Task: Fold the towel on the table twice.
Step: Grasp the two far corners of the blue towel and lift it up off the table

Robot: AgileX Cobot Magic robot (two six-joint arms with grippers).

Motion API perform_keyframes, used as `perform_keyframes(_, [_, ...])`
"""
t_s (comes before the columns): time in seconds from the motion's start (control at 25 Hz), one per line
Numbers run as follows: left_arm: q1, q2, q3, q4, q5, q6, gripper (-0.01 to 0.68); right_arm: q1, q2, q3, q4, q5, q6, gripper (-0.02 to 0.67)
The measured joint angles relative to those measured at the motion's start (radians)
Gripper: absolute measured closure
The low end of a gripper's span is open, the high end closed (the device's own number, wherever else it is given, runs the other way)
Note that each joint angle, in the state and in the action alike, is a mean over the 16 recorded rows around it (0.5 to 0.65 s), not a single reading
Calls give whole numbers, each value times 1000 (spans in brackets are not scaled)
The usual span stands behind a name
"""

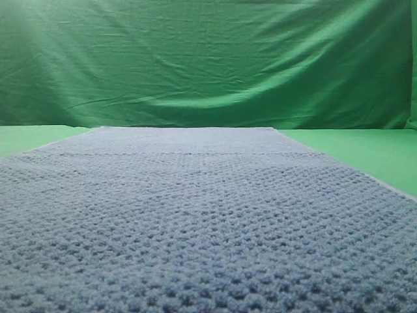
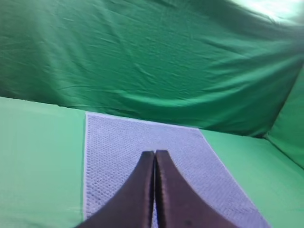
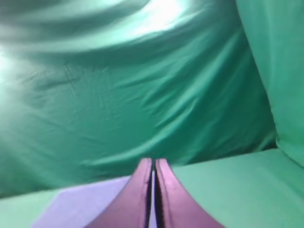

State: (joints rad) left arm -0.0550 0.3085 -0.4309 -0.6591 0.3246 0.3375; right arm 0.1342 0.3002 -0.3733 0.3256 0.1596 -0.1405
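Note:
The towel point(image 1: 195, 222), a big blue-grey waffle-knit cloth, lies spread flat on the green table point(image 1: 371, 150) and fills most of the exterior high view. No arm shows in that view. In the left wrist view my left gripper point(image 2: 155, 153) is shut with nothing in it, held above the towel point(image 2: 123, 147), pointing along it toward the backdrop. My right gripper point(image 3: 153, 161) is shut and empty too, raised above the table point(image 3: 228, 185), with a pale corner of the towel point(image 3: 80, 204) below and left of it.
A wrinkled green cloth backdrop point(image 1: 208, 59) hangs behind the table along its far edge. Bare green table strips point(image 2: 38, 161) run on both sides of the towel.

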Motion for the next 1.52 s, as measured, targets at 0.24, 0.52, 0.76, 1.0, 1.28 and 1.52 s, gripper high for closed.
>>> perform_keyframes(0.24, [-29,181,-132,83,160,-11,673,0,237,-214,-41,303,-36,649])
perform_keyframes(0.52, [-80,464,-287,257,323,-88,673,20,565,-455,-85,586,-56,649])
perform_keyframes(0.76, [-110,719,-409,403,402,-181,673,79,813,-585,-109,668,-42,649])
perform_keyframes(1.0, [-118,966,-530,483,433,-241,673,155,1062,-707,-141,688,-5,649])
perform_keyframes(1.28, [-119,1216,-661,506,433,-251,673,215,1361,-894,-213,736,75,649])
perform_keyframes(1.52, [-119,1379,-753,524,409,-251,659,236,1565,-1036,-270,771,128,620])
